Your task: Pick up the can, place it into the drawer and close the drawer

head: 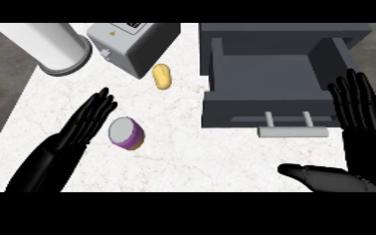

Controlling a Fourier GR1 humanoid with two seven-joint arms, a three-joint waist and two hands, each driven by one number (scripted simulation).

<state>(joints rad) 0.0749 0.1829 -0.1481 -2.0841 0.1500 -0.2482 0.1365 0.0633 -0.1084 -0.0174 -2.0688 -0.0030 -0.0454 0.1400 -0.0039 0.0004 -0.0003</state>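
A purple can with a silver lid lies on the white marble counter, left of centre. My left hand is open with straight fingers just left of the can, not touching it as far as I can see. The grey drawer stands pulled open at the upper right, its inside bare, with a light handle at its front. My right hand is open at the right edge, fingers up beside the drawer's front corner, thumb low at the bottom.
A grey toaster stands at the top centre-left. A white cylinder sits at the top left. A yellow oblong food item lies between the toaster and the drawer. The counter's left edge runs near my left forearm.
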